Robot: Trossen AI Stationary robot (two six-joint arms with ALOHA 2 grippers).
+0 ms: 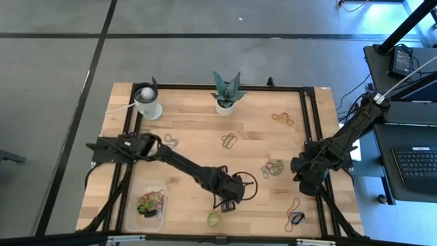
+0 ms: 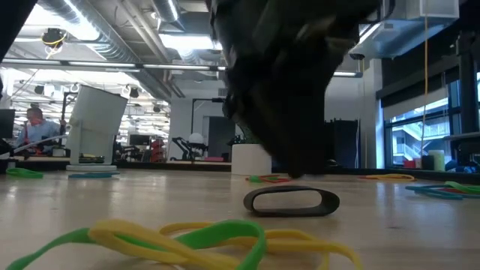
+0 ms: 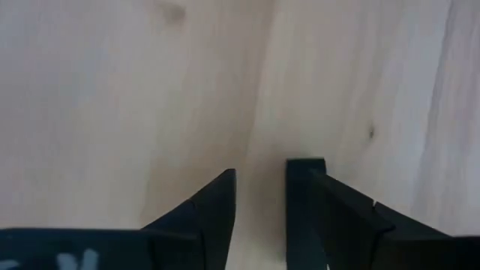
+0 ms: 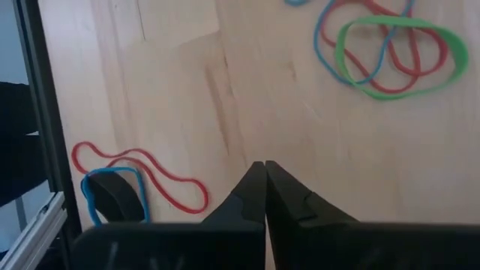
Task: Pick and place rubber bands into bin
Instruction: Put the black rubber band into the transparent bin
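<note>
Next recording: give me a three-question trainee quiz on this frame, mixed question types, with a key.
1. True or false: the bin already holds rubber bands.
2. Which gripper is over the middle of the table's near half, by the black rubber band? A) left gripper B) right gripper
3. Fill in: in its wrist view, the right gripper's fingers are ____.

Key:
1. True; coloured bands lie inside the clear tub.
2. A; the left arm reaches there, while the right gripper waits near the table's right edge.
3. Shut; the fingers touch with nothing between them, while the left gripper's fingers show a gap.
</note>
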